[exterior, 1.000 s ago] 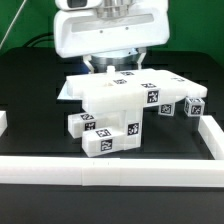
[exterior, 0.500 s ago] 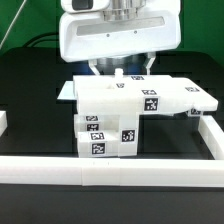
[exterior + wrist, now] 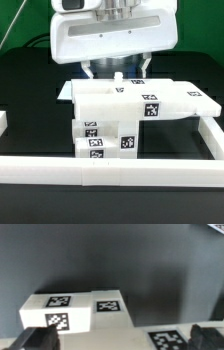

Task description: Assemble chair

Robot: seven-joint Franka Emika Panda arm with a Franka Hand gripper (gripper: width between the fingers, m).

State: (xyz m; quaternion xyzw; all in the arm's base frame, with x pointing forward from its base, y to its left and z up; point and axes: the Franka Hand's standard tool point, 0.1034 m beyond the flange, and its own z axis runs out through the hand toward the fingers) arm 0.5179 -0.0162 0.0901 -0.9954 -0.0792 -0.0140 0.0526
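The black table (image 3: 30,100) carries the whole work area. Long plain white border rails (image 3: 110,172) run along its near edge and up the exterior view's right side.

The robot's white wrist housing (image 3: 108,38) hangs over the far middle of the table, above the furniture parts.

The chair (image 3: 120,112) stands near the centre of the table, just behind the near rail. It consists of white blocky pieces carrying small black-and-white square tags. A wide, flat upper block (image 3: 150,98) spans toward the exterior view's right, ending close to the right-hand rail. Below its left portion sits a stack of smaller tagged blocks (image 3: 105,138) resting on the table. Whether these pieces are joined or only stacked cannot be told.

A thin flat white sheet (image 3: 66,90) shows at the exterior view's left, behind the upper block.

The gripper (image 3: 117,72) is positioned above the far edge of the upper block. In the wrist view the two dark fingertips (image 3: 38,338) stand wide apart on either side of a tagged white block (image 3: 75,308), with nothing clamped between them. The jaws are fully spread and hold no part.
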